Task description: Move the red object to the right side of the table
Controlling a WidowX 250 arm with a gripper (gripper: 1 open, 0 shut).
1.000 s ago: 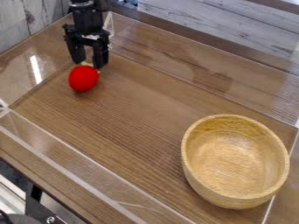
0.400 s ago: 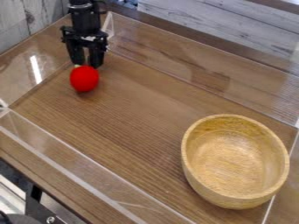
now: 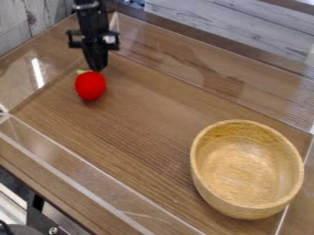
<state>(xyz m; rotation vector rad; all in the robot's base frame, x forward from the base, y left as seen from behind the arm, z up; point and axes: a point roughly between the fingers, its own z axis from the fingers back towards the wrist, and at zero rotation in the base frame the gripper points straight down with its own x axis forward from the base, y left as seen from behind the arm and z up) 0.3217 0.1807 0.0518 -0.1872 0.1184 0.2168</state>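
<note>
One red object point(image 3: 90, 86) sits free at the counter's point(image 3: 147, 119) left; the tool point(image 3: 94, 66), closed on nothing, must reopen and descend around it.

Bright, even light — slightly soft, acrylic glare.

Black end effector point(image 3: 94, 64) — slim, dark arm

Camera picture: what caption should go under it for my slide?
Robot gripper pinched shut above a red object on the table, wooden bowl at right.
</note>
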